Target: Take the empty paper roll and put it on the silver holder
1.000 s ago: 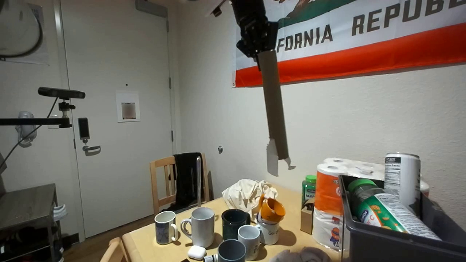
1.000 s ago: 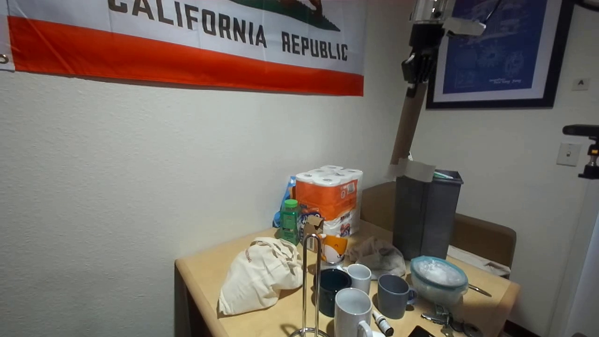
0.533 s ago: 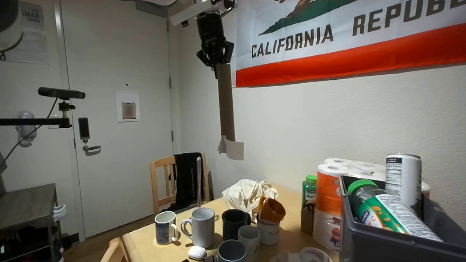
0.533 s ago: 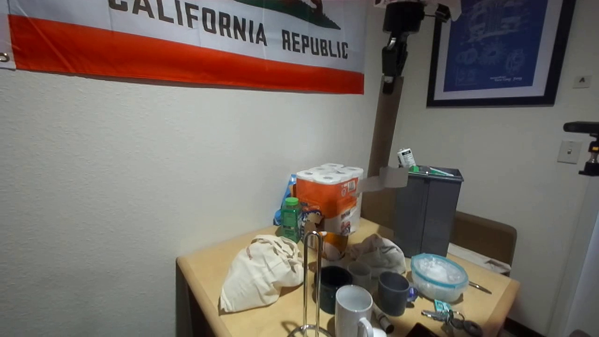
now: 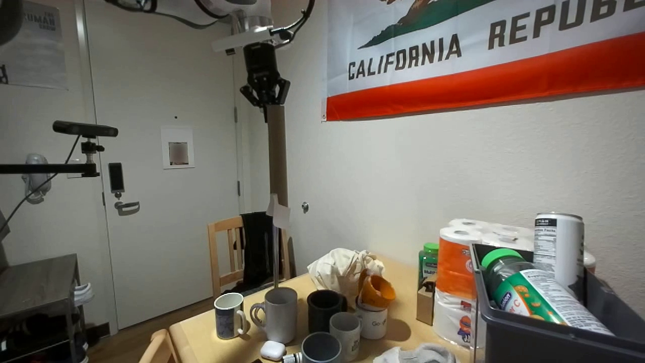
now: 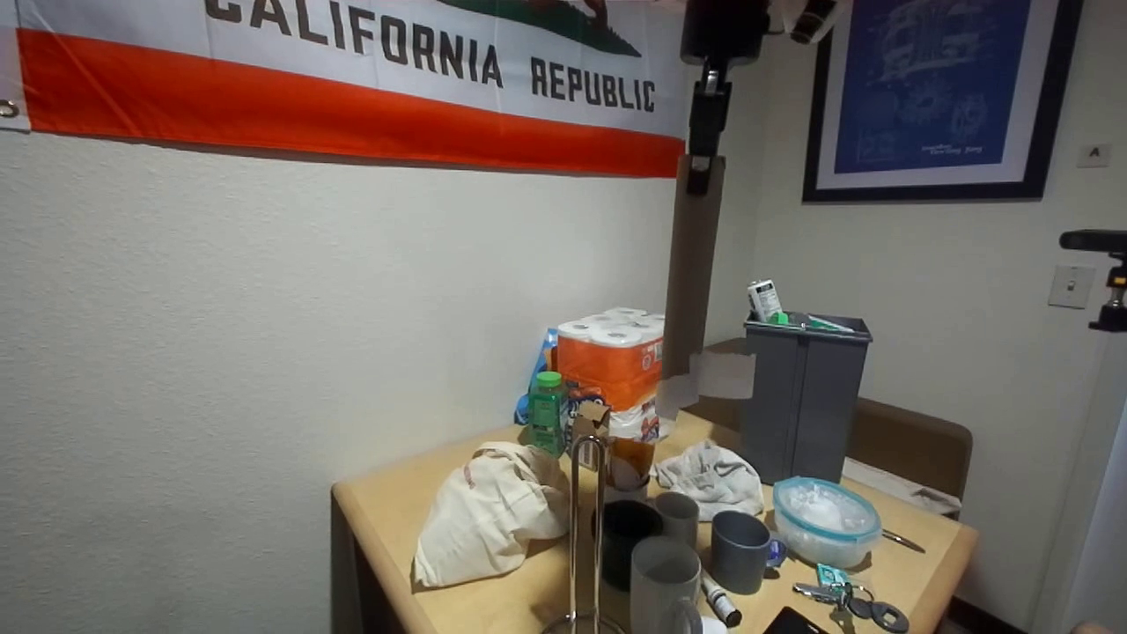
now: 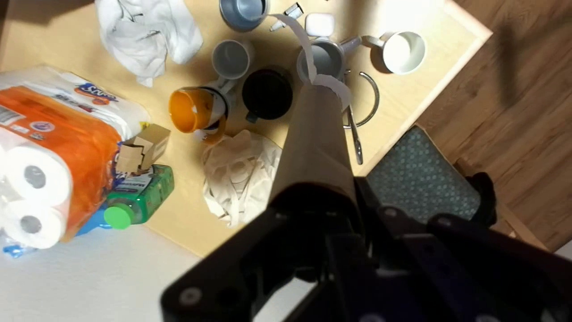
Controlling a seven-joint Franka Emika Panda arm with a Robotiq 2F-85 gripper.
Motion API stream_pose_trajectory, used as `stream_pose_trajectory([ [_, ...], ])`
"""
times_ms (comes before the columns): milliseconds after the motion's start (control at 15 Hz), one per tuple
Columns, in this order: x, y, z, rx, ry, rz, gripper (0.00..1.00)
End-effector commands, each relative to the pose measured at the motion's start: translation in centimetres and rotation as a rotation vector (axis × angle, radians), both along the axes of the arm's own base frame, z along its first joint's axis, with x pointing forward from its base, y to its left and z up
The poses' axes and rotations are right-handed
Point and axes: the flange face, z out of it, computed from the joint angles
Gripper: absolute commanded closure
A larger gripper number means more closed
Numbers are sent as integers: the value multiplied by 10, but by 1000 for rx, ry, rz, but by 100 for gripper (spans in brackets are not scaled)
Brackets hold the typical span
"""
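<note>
The empty paper roll, a long brown cardboard tube, hangs near upright with a slight tilt in both exterior views point(image 5: 277, 156) point(image 6: 691, 273). A torn pale paper flap hangs at its lower end. My gripper point(image 5: 266, 112) is shut on the wall of its top end, also seen in an exterior view point(image 6: 700, 176) and the wrist view point(image 7: 357, 210). The silver holder, a tall wire loop, stands on the table in both exterior views point(image 5: 275, 257) point(image 6: 574, 528). The roll's lower end overlaps the holder's top in an exterior view but sits above and beside it elsewhere. The wrist view shows the holder's base ring point(image 7: 376, 96).
A tall light mug point(image 5: 281, 315), a dark mug point(image 5: 324, 311) and several other mugs crowd near the holder. A cream cloth bag point(image 6: 497, 519) lies beside it. The paper roll packet point(image 6: 607, 370) and grey bin point(image 6: 806, 396) stand farther off. A chair point(image 5: 227, 247) is at the table's edge.
My gripper has carried the roll across and down toward the holder, moving left in both exterior views. The roll hangs straighter now. The grip on it is unchanged.
</note>
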Motion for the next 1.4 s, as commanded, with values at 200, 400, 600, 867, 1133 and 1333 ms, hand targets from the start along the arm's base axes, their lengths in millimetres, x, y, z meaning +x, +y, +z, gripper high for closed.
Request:
stream_pose_trajectory([
  [200, -8, 48, -26, 18, -18, 119, 99],
  [400, -3, 61, -28, 28, -57, 140, 99],
  [600, -1, 68, -30, 39, -90, 150, 99],
  [867, 0, 73, -31, 50, -110, 155, 99],
  [1133, 1, 73, -40, 51, -95, 155, 99],
  [1333, 1, 74, -48, 45, -76, 153, 99],
])
